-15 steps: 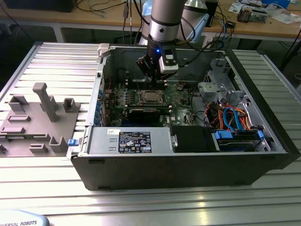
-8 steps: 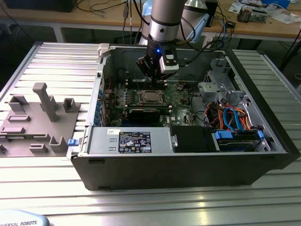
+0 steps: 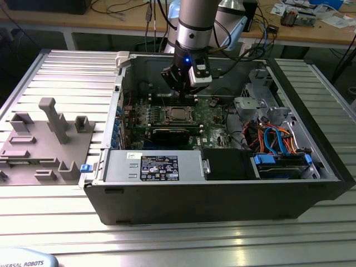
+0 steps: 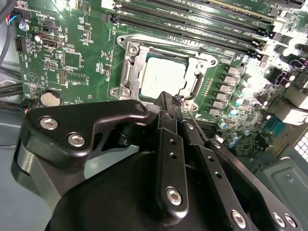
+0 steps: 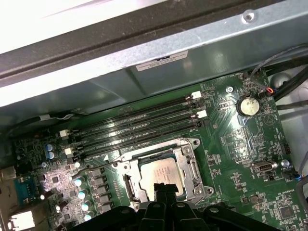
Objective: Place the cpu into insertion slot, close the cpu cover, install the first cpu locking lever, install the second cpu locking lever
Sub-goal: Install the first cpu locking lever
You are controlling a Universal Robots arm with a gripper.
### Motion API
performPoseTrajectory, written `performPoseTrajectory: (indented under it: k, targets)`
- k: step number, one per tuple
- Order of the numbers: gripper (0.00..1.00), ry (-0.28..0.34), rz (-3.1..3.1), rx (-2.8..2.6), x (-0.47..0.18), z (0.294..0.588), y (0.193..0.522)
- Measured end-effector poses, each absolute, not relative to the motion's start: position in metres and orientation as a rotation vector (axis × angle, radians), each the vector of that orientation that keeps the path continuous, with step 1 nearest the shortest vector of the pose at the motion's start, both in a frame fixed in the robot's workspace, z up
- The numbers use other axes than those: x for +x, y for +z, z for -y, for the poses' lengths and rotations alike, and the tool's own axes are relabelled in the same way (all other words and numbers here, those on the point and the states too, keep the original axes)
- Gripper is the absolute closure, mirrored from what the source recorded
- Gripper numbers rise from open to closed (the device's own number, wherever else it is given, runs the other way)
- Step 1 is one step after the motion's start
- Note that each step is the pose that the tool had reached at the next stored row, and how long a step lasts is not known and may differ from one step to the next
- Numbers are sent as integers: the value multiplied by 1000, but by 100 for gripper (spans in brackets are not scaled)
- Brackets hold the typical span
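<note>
On the exterior view's left, one grey fixture block (image 3: 41,147) with several upright pegs sits on the ribbed tabletop (image 3: 178,239). Right of it, one open computer case (image 3: 222,189), motherboard (image 3: 183,119) inside. One arm comes down from above; one end effector (image 3: 181,89) hovers just above the socket area. Blue cables (image 3: 278,139) at the case's right end.

Both wrist views: one cpu (image 4: 163,77) (image 5: 159,175), flat square, silvery-grey top, already lying in the insertion slot (image 4: 129,77) (image 5: 130,185). One cpu cover (image 4: 199,72) (image 5: 190,163), thin silver frame, appears down around the chip. Four long black memory slots (image 5: 134,127) beside the socket. One round coin battery (image 5: 249,106) further off on the board.

End effector (image 4: 167,101) fingers pressed together, nothing pinched, tip right at the socket's edge; contact can't be told. Its black body hides the socket's near edge in both wrist views. One thin wire lever (image 4: 198,126) partly seen; levers' latched state hard to make out.
</note>
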State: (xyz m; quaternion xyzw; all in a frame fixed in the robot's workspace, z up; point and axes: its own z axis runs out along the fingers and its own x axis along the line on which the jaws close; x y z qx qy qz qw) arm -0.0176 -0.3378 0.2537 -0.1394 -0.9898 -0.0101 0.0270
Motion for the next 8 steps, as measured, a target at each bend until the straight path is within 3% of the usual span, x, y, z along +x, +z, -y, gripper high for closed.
performPoseTrajectory:
  k: [8]
  targets:
    - [89, -31, 3059, -417, -18, 338, 254]
